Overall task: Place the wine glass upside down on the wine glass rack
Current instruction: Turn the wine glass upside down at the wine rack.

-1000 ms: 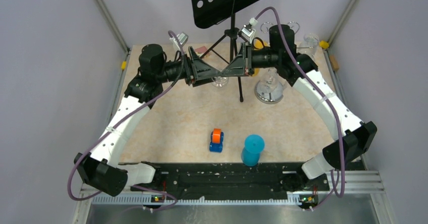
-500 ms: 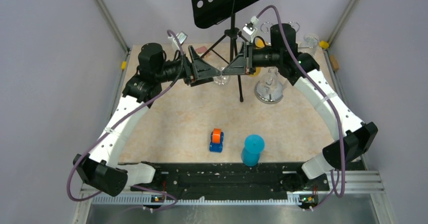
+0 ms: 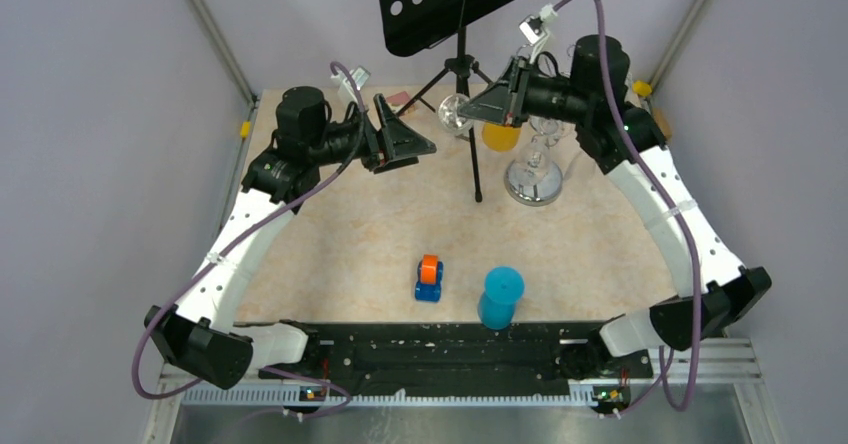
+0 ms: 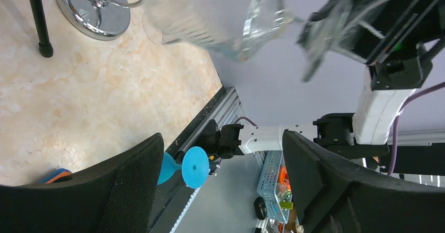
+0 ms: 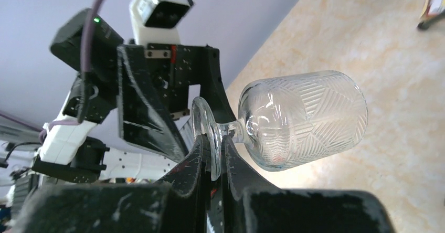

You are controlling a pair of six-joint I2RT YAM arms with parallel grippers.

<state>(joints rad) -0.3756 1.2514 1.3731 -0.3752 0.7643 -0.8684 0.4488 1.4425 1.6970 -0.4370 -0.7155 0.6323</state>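
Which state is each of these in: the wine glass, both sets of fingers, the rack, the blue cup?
wine glass: in the air, upside down, gripped by its foot.
right fingers: shut on the wine glass.
left fingers: open, empty.
wine glass rack: standing upright.
blue cup: standing upright.

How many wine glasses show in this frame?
2 for certain: a clear glass upside down in the right gripper, clamped by its foot, and an orange glass at the rack. More may be hidden at the rack or behind the right arm.
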